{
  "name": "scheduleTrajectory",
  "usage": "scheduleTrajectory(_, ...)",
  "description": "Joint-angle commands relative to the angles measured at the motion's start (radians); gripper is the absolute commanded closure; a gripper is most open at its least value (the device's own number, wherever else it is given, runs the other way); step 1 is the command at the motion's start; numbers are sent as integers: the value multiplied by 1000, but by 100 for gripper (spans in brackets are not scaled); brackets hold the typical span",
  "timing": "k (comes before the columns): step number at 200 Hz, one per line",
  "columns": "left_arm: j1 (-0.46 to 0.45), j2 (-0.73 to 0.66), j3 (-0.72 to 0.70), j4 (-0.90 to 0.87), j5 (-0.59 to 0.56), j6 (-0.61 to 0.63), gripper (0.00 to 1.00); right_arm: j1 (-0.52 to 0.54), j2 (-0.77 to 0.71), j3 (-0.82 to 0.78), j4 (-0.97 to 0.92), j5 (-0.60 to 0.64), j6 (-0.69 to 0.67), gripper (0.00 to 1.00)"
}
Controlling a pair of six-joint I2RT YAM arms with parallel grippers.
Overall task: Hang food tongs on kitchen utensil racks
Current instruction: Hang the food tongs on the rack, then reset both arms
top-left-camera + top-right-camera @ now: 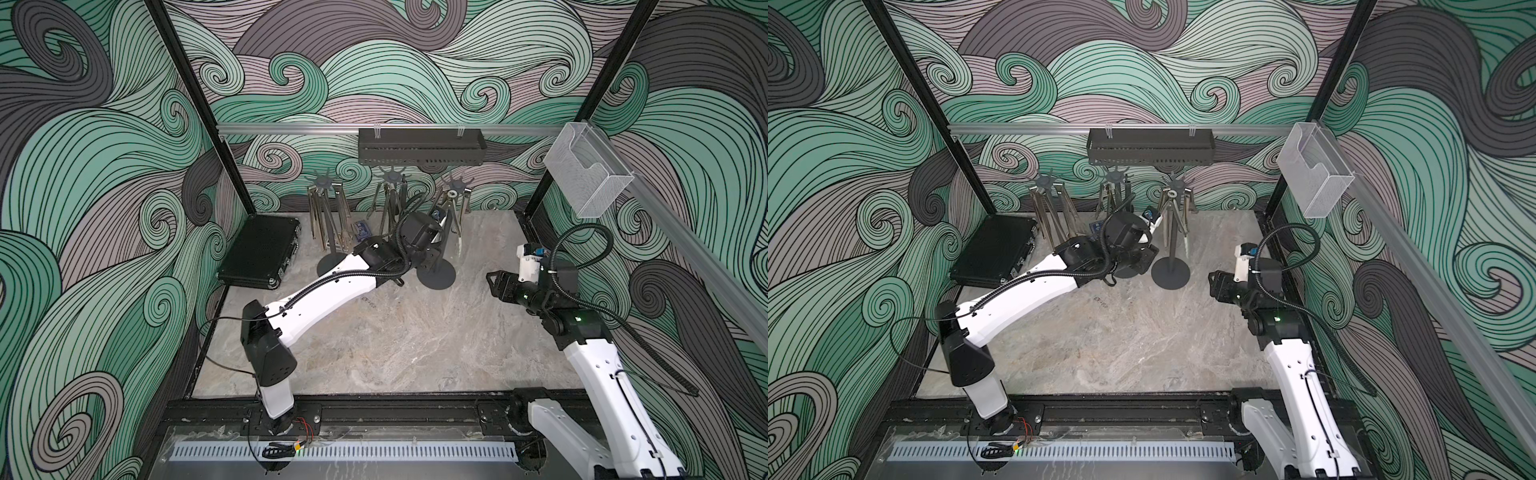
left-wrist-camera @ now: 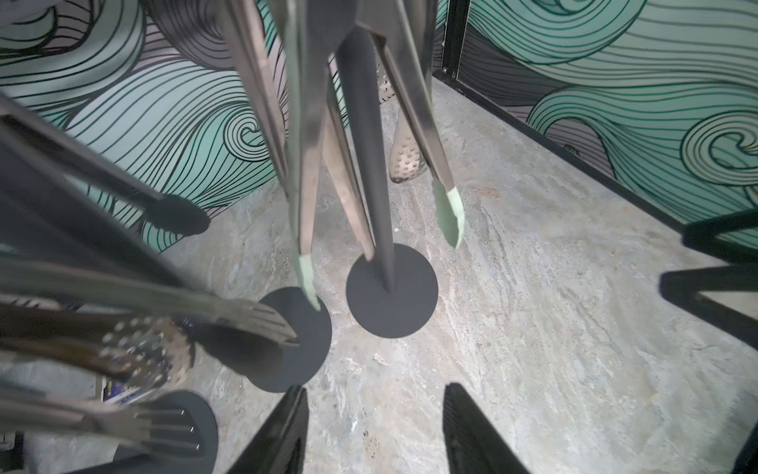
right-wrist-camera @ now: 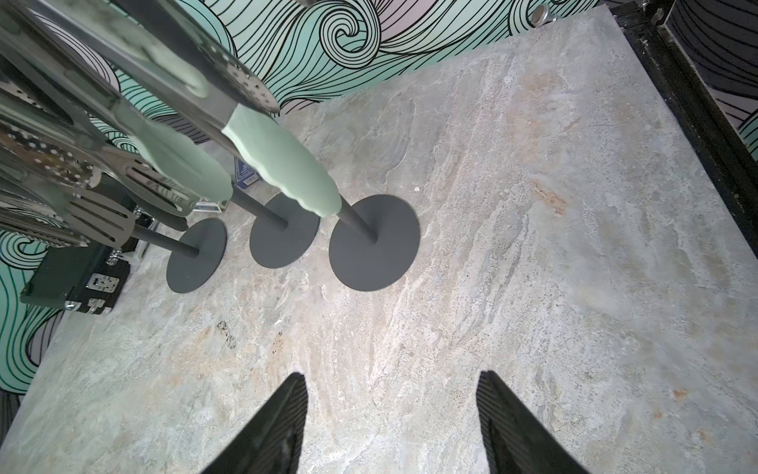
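Note:
Three kitchen utensil racks stand in a row at the back: left (image 1: 325, 179), middle (image 1: 392, 174) and right (image 1: 455, 186). Several steel food tongs hang from their hook crowns. The pale-green-tipped tongs (image 2: 449, 217) hang on the right rack, whose pole (image 2: 371, 164) rises from a round base (image 2: 391, 291). My left gripper (image 2: 375, 394) is raised high between the middle and right racks, open, with only bare tabletop between its fingers. My right gripper (image 1: 492, 284) hovers to the right of the racks, open and empty, its fingers (image 3: 287, 410) over bare stone.
A black case (image 1: 259, 251) lies at the back left. A dark perforated shelf (image 1: 422, 145) hangs on the rear rail, and a clear mesh basket (image 1: 586, 174) hangs on the right rail. A small blue packet (image 1: 360, 232) lies behind the racks.

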State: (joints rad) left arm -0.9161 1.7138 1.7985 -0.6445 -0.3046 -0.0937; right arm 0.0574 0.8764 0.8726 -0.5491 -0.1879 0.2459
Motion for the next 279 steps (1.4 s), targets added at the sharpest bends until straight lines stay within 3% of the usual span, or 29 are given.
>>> scheduleTrajectory(1, 19, -177, -71, -37, -104, -14, 37, -5, 10, 15, 6, 24, 0, 28)
scheduleTrajectory(22, 110, -377, -219, -35, -153, -37, 25, -8, 18, 20, 3, 60, -2, 21)
scheduleTrajectory(57, 410, -605, -373, -65, -188, -77, 4, -12, 62, 47, -4, 112, 10, 15)
scheduleTrajectory(85, 678, -627, -449, -40, -140, -87, 2, -20, 127, 54, 26, 246, 34, 12)
scheduleTrajectory(113, 868, -609, -620, 148, -112, -111, 4, -37, 164, -88, 328, 367, -33, 11)
scheduleTrajectory(147, 939, -620, -959, 583, -190, -57, 4, -42, 236, -355, 873, 495, -165, 12)
scheduleTrajectory(165, 984, -615, -1081, 718, -173, -78, 4, -42, 346, -366, 915, 498, -199, 13)
scheduleTrajectory(198, 1014, -594, -1261, 900, -121, -49, 5, -38, 488, -461, 1200, 490, -223, 13)
scheduleTrajectory(215, 1025, -562, -1364, 1066, -97, -65, 5, -37, 505, -422, 1142, 445, -216, 13)
scheduleTrajectory(243, 1035, -445, -1420, 1215, -17, -56, 6, -25, 625, -484, 1392, 345, -238, 13)
scheduleTrajectory(253, 1036, -438, -1394, 1173, 40, -65, 7, -17, 688, -510, 1533, 319, -264, 13)
scheduleTrajectory(269, 1036, -387, -1403, 1264, 100, -87, 7, -11, 648, -487, 1413, 285, -283, 12)
scheduleTrajectory(279, 1034, -331, -1421, 1363, 181, -53, 8, -9, 669, -509, 1500, 236, -308, 12)
